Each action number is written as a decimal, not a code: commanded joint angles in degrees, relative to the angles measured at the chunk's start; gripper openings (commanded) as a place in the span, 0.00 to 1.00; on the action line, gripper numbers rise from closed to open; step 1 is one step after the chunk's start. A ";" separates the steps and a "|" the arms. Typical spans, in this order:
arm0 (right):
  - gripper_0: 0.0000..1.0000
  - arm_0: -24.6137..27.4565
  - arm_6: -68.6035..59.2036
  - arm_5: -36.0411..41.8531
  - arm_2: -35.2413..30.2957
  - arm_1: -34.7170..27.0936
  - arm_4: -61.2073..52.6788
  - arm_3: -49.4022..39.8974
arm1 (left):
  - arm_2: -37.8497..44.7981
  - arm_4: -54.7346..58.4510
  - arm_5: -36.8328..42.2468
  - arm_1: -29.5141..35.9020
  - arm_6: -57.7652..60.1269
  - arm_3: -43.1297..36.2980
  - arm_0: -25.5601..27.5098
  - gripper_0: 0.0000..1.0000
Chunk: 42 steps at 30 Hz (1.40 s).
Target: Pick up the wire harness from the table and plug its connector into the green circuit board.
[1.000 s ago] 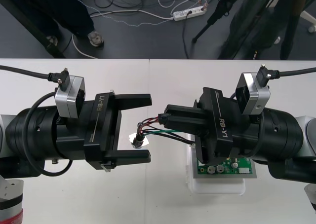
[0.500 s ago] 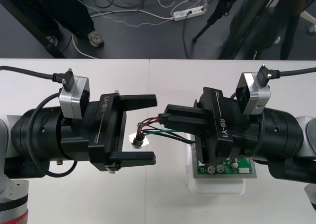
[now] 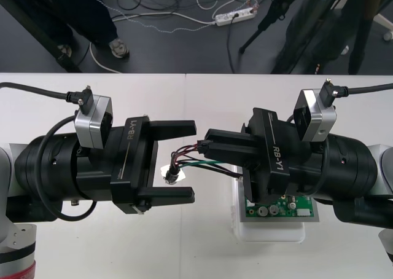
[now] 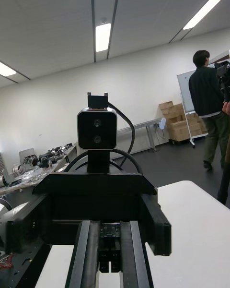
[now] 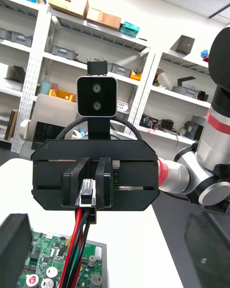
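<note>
Several thin wires, red, black and green, make up the wire harness (image 3: 191, 158). Its small black plug (image 5: 87, 192) is clenched in my right hand (image 3: 210, 145), and its round metal socket (image 3: 172, 175) sits at that hand's nine o'clock. My left hand (image 3: 192, 161) is released, fingers flanking the socket. The green circuit board (image 3: 288, 206) lies at the harness's four o'clock.

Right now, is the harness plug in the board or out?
Out. The right gripper is shut on the plug, clear of the green circuit board's left edge.
</note>
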 commanded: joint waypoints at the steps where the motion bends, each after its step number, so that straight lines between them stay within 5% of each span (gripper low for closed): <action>1: 0.00 0.80 2.60 0.44 -0.19 -0.92 -1.20 -2.03 | -1.79 -0.36 -0.31 -1.56 -2.23 -0.32 0.76 0.75; 22: 0.00 0.88 2.60 0.44 -0.10 -0.83 -1.29 -2.12 | -2.67 -0.18 0.31 -1.56 -2.31 -0.32 0.41 0.62; 28: 0.00 0.80 2.60 0.44 -0.19 -0.83 -1.29 -2.03 | -2.76 -0.10 0.39 -1.56 -2.40 -0.32 0.41 0.47; 42: 0.00 0.80 2.52 0.44 -0.19 -0.83 -1.55 -2.03 | -2.76 0.34 0.57 -1.56 -2.58 -0.32 0.41 0.36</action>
